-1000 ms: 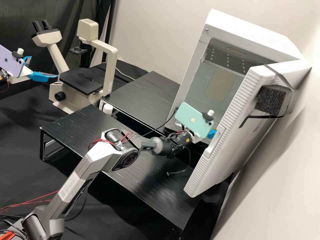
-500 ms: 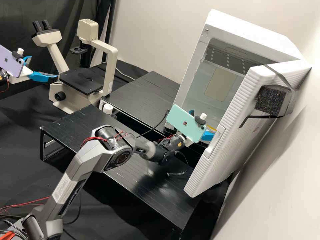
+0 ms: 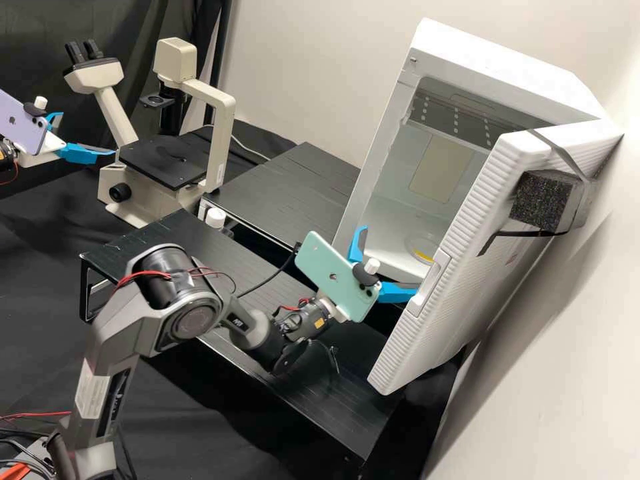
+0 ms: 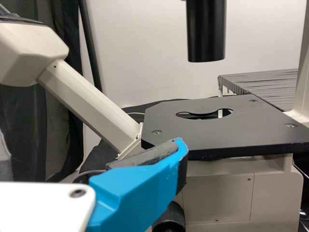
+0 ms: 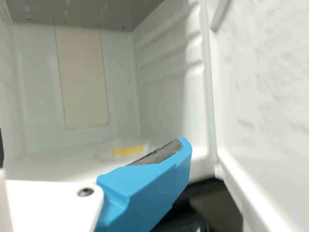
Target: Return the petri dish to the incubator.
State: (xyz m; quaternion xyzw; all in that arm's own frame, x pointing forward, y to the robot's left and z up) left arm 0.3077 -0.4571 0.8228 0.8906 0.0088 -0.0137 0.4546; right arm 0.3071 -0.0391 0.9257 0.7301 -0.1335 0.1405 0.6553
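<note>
High view: petri dish [image 3: 424,255], marked with yellow, on the floor inside the incubator [image 3: 507,57]. Incubator door [image 3: 483,247] stands open. Right gripper [image 3: 390,261] just outside the incubator's opening, fingers spread. Left gripper [image 3: 87,135] well apart from the incubator, fingers spread too. Right wrist view: yellow marking within the incubator.

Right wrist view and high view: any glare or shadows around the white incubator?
Right wrist view: bright, washed-out floor in the white incubator, so the clear petri dish with its yellow band contrasts weakly; shadow streaks on the ribbed side wall. High view: dull sheen on the black slatted stand, soft shadow on the pale room wall beside the open door.
</note>
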